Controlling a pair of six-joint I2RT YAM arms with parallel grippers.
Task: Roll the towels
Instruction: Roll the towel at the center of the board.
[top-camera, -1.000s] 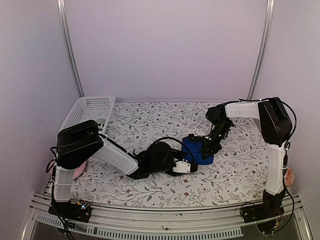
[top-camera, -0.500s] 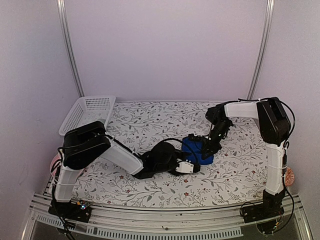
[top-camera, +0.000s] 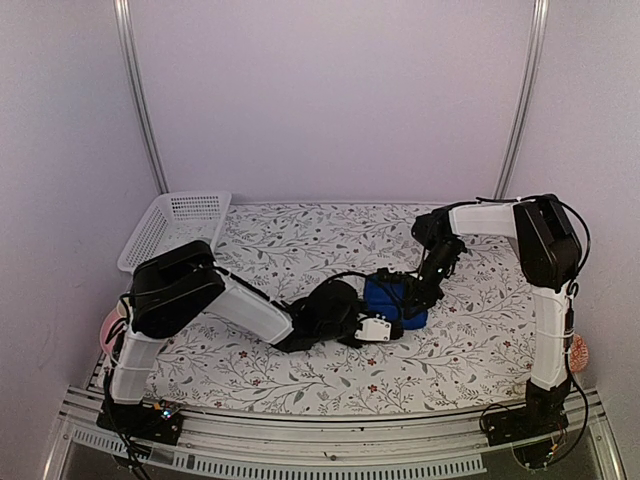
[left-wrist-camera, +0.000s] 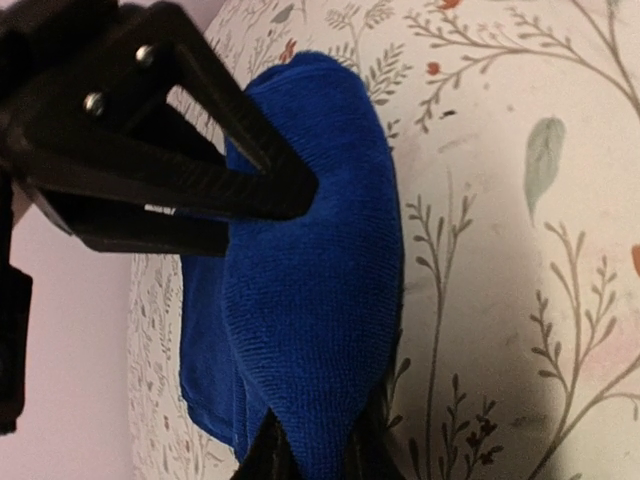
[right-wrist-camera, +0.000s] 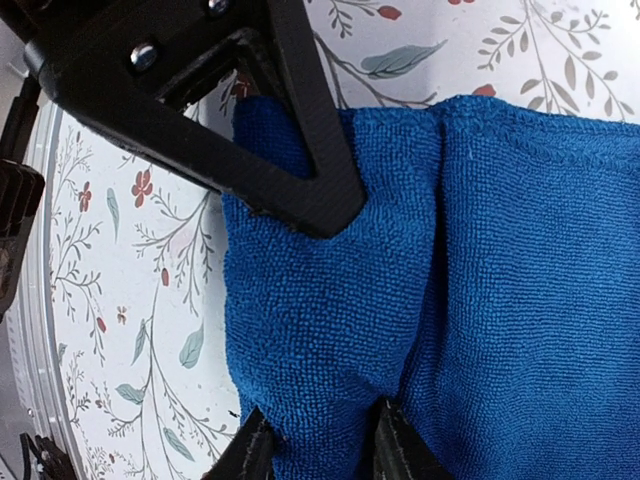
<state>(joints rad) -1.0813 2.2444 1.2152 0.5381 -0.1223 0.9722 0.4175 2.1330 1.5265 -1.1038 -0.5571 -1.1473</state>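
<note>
The royal-blue towel (top-camera: 386, 292) lies bunched in a thick roll on the flowered cloth at centre right. My left gripper (top-camera: 388, 322) reaches in low from the left, and in the left wrist view its jaws (left-wrist-camera: 318, 450) are shut on the near end of the blue towel (left-wrist-camera: 310, 300). My right gripper (top-camera: 412, 300) comes down from the right. In its wrist view my right gripper (right-wrist-camera: 320, 440) pinches a fold of the blue towel (right-wrist-camera: 500, 250) between its fingers. Each wrist view shows a black finger of the other gripper pressed into the roll.
A white perforated basket (top-camera: 175, 222) stands at the back left corner. A pinkish object (top-camera: 110, 325) shows behind the left arm's base. The flowered tablecloth (top-camera: 300, 240) covers the table, with pale walls close on both sides.
The left arm has stretched further right, up to the blue towel, and its jaws have closed on it. The right arm has hardly moved.
</note>
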